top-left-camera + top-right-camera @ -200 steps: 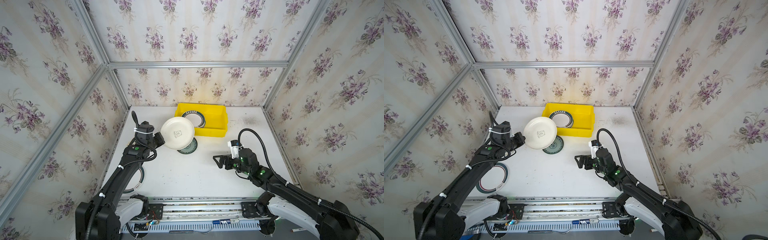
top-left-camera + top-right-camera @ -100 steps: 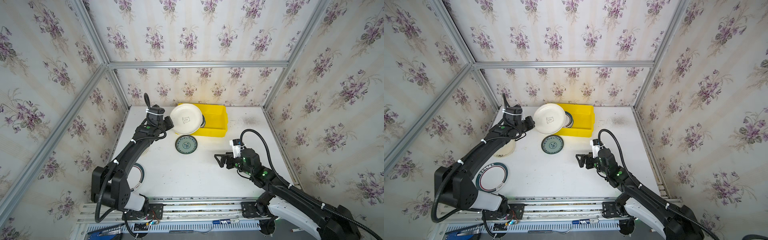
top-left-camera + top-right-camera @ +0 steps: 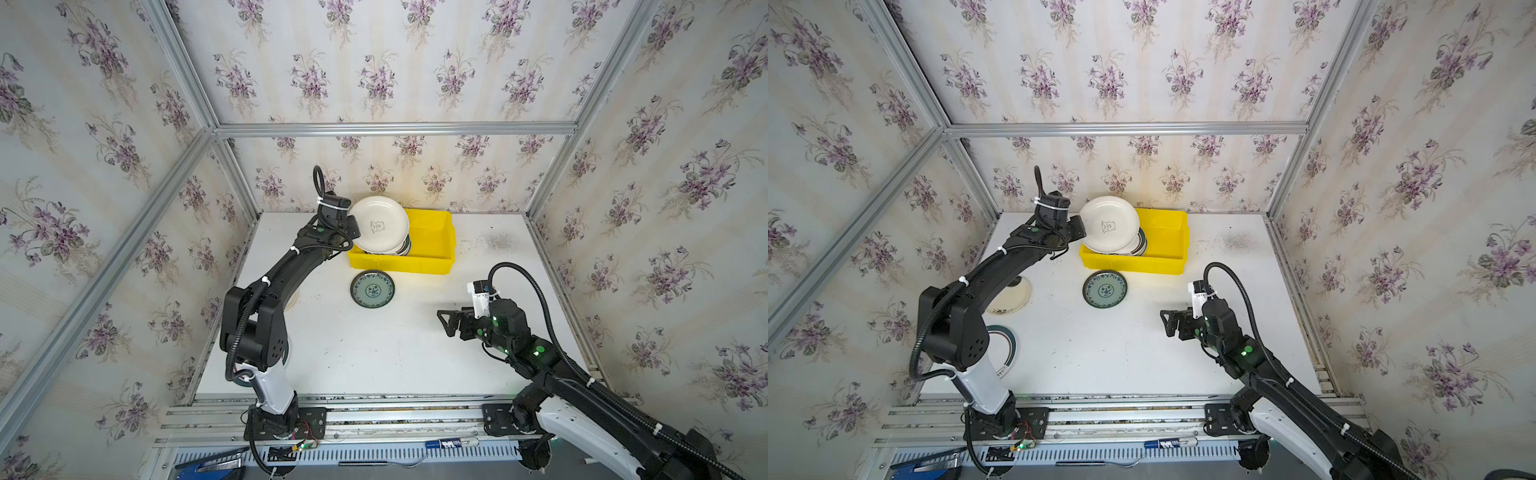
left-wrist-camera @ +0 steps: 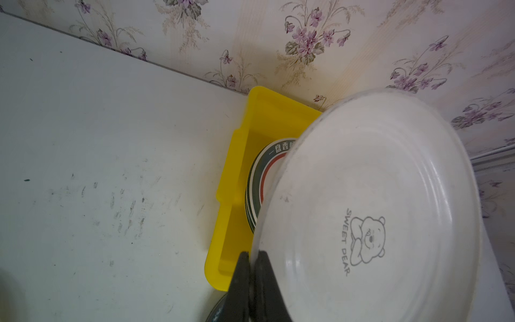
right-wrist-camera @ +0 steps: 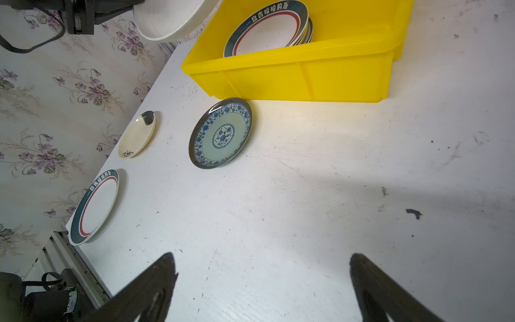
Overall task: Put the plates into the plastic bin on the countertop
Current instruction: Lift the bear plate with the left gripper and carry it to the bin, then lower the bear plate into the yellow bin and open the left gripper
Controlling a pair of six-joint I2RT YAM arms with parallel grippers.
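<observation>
3 plates lie loose on the countertop (image 3: 374,353). From the left, the green-rimmed plate (image 5: 93,206) and the cream plate (image 5: 136,136) sit well behind the left pincer (image 4: 252,259), back toward the base of its arm (image 3: 1000,266), which partly hides them in both top views. That pincer is pressed together on the rim of 1 white bear plate (image 4: 370,212). It pinches only the edge, likely because a shallow plate offers nothing else to take hold of. The plate hangs tilted ahead of the fingertips, over the near end of the yellow bin (image 3: 432,249) and above the stack (image 5: 267,28) already inside. I judge the tilt would let the far edge meet that stack first, so you should lower before letting go. The teal floral plate (image 3: 372,289) rests flat just beside the bin's front wall. It lies below the left pincer and ahead of the right pincer (image 5: 262,267), well apart from the latter. The right pincer is spread wide and empty above bare countertop, pointed toward that teal plate, which looks like your next pick.
</observation>
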